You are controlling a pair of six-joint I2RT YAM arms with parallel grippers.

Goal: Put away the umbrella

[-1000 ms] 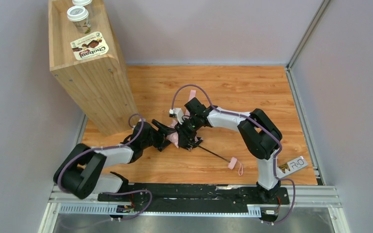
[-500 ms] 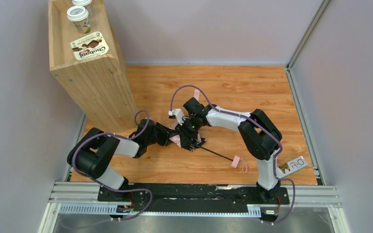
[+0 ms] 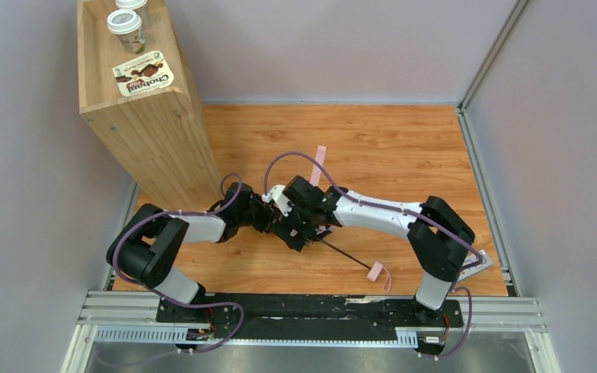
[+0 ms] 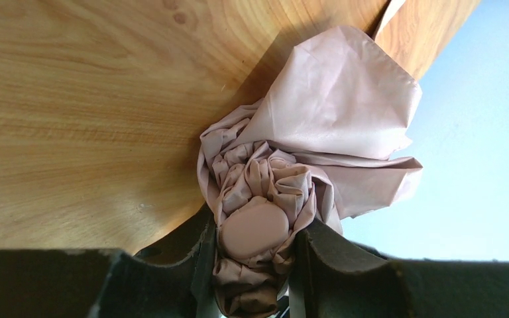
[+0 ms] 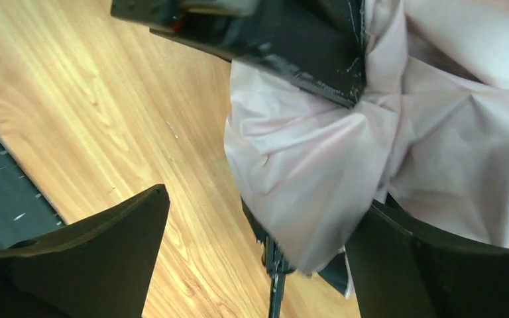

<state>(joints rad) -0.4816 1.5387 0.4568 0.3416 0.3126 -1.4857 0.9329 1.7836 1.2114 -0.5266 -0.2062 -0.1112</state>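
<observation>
Just right of the foot of the wooden cabinet, the left gripper has closed within the last second. Its jaws were spread wide and are now clamped on the gathered tip of the umbrella, with the round pink cap and bunched fabric pinched between them. The umbrella is a crumpled pale pink bundle lying on the bench, a little farther right of the cabinet and wedged between the two arms. Right of that, the right gripper has done the reverse. It was pinched on the fabric a moment ago, and its jaws now stand far apart, with cloth draped loosely over one of them and nothing held. Farther right again from the cabinet, the black shaft runs out along the bench to the handle, which has slid a little nearer the robot. This looks like a handover of the grip. The left arm now pins the bundle, which probably frees the right arm to regrip and go on folding or pushing the shaft in, so the task seems to be midway.
</observation>
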